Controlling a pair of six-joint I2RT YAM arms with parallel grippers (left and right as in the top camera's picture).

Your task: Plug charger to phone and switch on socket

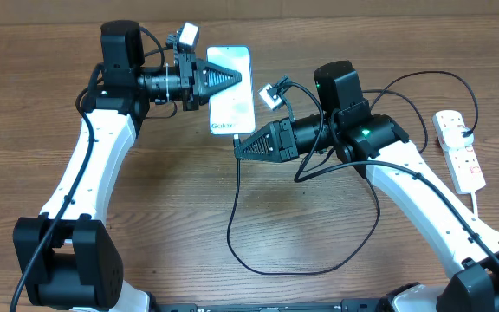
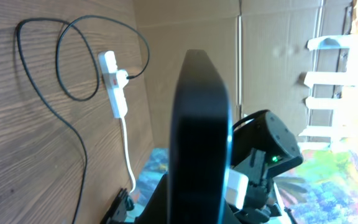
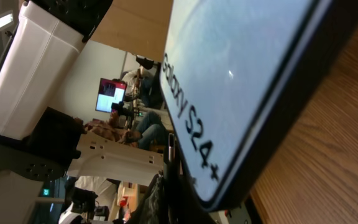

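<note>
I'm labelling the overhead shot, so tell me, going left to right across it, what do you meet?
Left arm's black base → phone → right arm's green-lit joint → socket.

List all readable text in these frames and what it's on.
"Galaxy S24+": on the phone screen, right wrist view.
"Gala": start of the same text on the phone in the overhead view, rest not legible.
Socket: any markings are too small to read.
Background monitor, right wrist view: blurred, unreadable.
</note>
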